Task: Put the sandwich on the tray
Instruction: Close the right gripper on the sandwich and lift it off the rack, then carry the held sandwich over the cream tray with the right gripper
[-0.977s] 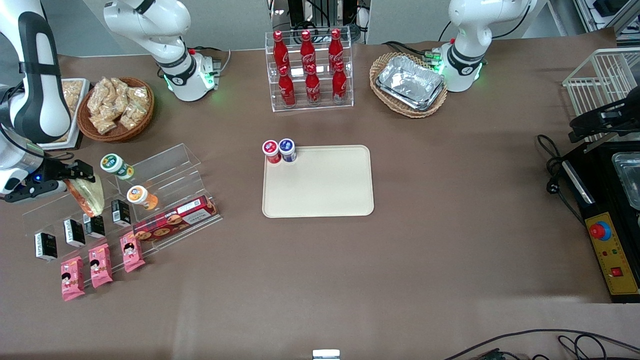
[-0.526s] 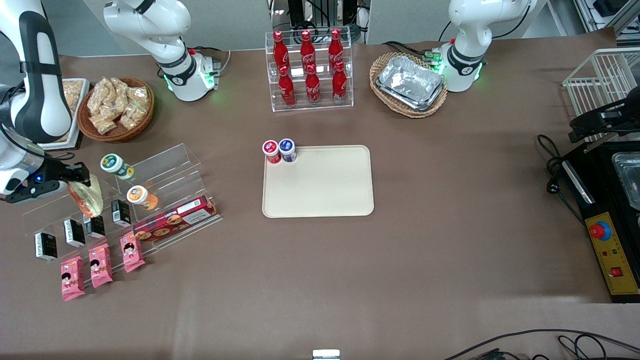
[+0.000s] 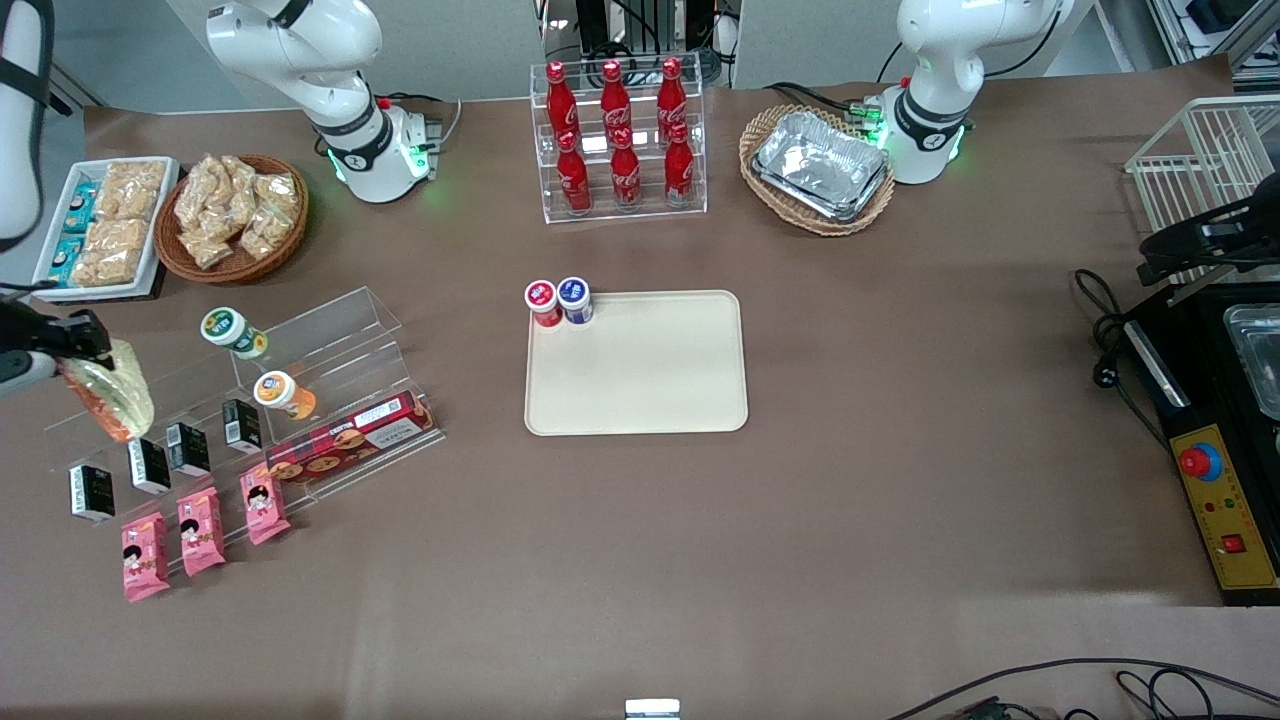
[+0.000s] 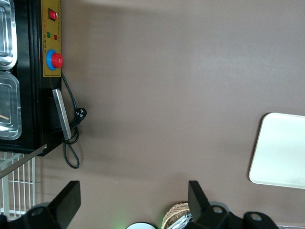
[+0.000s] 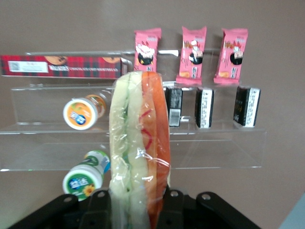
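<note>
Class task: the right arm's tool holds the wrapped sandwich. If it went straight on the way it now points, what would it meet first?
Probably the clear stepped display stand: in the wrist view the tool, shut on the sandwich, points at its shelves. Depth is unclear.

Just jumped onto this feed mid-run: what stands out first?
The gripper, shut on the wrapped sandwich, holds it lifted above the clear stepped display rack at the working arm's end of the table. The cream tray lies mid-table, bare except for two small capped cups at one corner.
</note>
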`<state>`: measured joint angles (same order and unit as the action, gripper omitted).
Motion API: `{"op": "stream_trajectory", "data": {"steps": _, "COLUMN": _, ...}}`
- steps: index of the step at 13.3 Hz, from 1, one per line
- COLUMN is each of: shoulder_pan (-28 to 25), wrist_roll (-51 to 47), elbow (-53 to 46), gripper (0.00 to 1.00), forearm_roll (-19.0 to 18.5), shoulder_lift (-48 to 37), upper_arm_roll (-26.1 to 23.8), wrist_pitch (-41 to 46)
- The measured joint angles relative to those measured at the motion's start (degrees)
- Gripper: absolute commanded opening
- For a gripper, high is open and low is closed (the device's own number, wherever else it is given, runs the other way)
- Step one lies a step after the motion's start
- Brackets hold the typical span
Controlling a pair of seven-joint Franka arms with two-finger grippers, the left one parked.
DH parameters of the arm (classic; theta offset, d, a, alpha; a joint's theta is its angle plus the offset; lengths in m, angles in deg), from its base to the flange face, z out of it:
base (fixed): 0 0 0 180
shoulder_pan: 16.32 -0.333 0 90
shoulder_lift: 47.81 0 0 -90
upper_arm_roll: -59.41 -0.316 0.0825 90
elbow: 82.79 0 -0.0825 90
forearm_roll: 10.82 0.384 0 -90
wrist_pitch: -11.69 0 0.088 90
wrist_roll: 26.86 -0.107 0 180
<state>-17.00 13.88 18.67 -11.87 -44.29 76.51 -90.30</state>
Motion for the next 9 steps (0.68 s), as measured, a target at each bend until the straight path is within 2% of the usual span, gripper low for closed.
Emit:
{"op": "stream_trajectory", "data": {"steps": 3, "shoulder_pan": -4.6, "wrist_roll": 0.2, "elbow": -7.6, "gripper": 0.29, "forearm_roll": 0.0, "shoulder_lift": 2.2, "upper_arm_roll": -0.3, "wrist_pitch": 5.7}}
{"op": "stream_trajectory", "data": {"steps": 9, "shoulder_pan": -21.3, "wrist_roll": 2.2, "elbow": -10.6, "gripper": 0.3, "forearm_roll": 0.2, "shoulder_lift": 4.9, "upper_arm_roll": -0.8, "wrist_pitch": 6.4}}
